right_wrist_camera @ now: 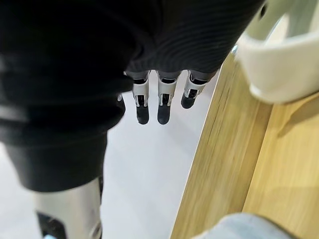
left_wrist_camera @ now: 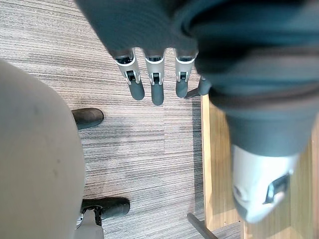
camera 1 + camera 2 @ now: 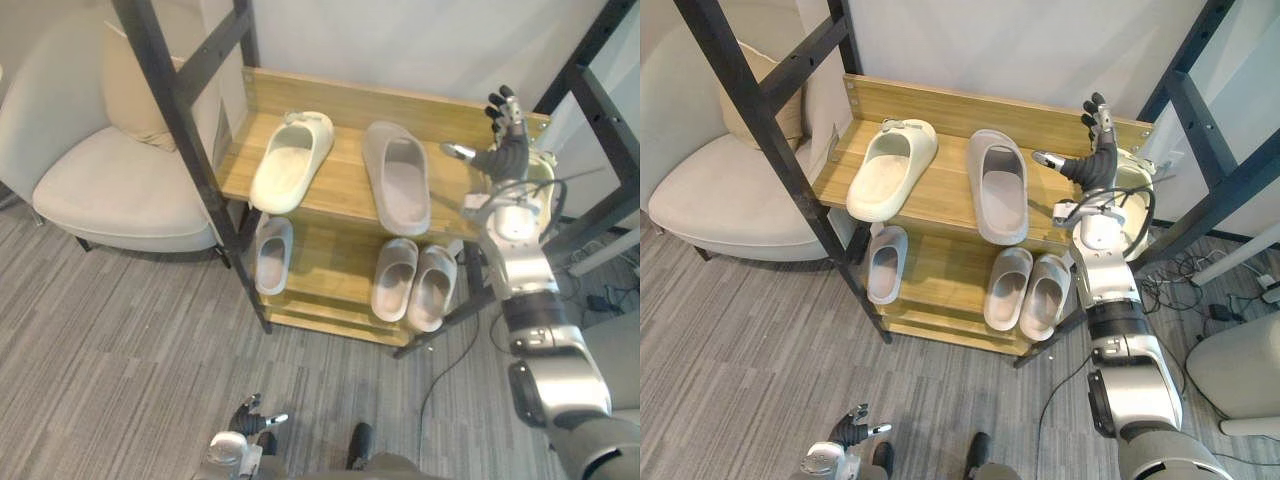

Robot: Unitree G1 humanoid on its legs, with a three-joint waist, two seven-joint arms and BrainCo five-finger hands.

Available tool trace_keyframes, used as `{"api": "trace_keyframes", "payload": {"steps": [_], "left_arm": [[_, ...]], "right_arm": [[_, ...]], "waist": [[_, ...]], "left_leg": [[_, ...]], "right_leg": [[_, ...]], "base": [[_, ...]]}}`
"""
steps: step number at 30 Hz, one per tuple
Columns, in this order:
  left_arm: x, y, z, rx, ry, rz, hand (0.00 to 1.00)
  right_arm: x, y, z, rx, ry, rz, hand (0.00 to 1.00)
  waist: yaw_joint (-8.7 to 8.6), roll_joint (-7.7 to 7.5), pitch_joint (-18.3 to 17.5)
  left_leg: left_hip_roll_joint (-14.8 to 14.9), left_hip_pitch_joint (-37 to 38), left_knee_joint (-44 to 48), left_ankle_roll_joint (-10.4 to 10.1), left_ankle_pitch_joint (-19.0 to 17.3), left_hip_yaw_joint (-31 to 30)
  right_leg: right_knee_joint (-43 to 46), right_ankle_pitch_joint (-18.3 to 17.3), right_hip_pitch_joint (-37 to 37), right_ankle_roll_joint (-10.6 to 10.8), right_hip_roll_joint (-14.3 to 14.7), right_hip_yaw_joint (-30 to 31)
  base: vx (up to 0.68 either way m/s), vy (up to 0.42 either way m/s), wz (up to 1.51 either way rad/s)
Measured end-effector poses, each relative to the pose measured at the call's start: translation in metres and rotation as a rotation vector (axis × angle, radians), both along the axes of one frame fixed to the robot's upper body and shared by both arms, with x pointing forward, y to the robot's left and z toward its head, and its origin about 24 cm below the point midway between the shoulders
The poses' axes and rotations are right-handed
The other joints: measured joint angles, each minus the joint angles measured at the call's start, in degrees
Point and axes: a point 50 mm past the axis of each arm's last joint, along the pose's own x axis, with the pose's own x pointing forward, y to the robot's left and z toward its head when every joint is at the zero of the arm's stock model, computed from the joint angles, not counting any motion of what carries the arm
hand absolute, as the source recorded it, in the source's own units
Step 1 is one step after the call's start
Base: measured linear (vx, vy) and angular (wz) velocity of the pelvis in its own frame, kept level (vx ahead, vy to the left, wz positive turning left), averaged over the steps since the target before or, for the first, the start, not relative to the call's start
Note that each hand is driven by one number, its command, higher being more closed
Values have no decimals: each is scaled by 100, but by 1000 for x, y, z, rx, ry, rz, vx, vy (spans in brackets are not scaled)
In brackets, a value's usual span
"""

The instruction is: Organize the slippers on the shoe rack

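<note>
The wooden shoe rack (image 3: 345,100) has a cream slipper (image 3: 292,160) and a larger grey slipper (image 3: 397,175) on its top shelf. On the lower shelf lie a small grey slipper (image 3: 272,253) at the left and a grey pair (image 3: 412,282) at the right. My right hand (image 3: 505,140) is raised over the top shelf's right end, open, fingers (image 1: 164,99) straight, thumb pointing toward the large grey slipper without touching it. Part of a cream slipper-like thing (image 1: 284,64) lies just behind that hand. My left hand (image 3: 250,418) hangs low near the floor, open and empty.
A beige armchair (image 3: 110,180) with a cushion stands left of the rack. Black metal frame bars (image 3: 180,130) cross in front of the rack's left side and rise at its right (image 3: 600,110). Grey carpet (image 3: 120,340) lies in front; a white wall is behind.
</note>
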Motion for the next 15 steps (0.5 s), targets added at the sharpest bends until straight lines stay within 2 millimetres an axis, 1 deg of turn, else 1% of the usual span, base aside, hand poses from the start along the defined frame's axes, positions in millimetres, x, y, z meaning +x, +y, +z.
{"api": "trace_keyframes", "payload": {"steps": [4, 6, 8, 11, 15], "left_arm": [[3, 0, 2, -7, -15, 7, 0], [3, 0, 2, -10, -19, 15, 0], [4, 0, 2, -11, -22, 16, 0], [8, 2, 4, -13, -37, 28, 0], [14, 3, 7, -11, -61, 29, 0]], "right_arm": [[11, 1, 3, -7, 50, 2, 0], [18, 6, 3, -34, 89, 17, 0], [20, 7, 4, -38, 94, 17, 0], [23, 10, 10, -44, 100, 18, 0], [28, 8, 11, -41, 129, 4, 0]], "waist": [[74, -1, 6], [111, 2, 32], [131, -2, 56], [157, -32, 213], [170, -73, 381]], "left_leg": [[-8, -144, 3, 6, 19, -32], [-31, -149, 6, 8, 21, -34], [-52, -151, 7, 12, 23, -39], [-115, -172, 11, 44, 44, -78], [-156, -246, 20, 84, 76, -213]], "right_leg": [[1, 18, -134, -25, -8, -34], [1, 19, -134, -26, -32, -34], [1, 20, -130, -25, -53, -36], [1, 33, -124, -6, -121, -60], [2, 45, -127, 8, -163, -159]], "base": [[27, 9, 5], [35, 18, 1], [10, 17, 2], [-1, 38, 8], [-16, 19, 15]]}}
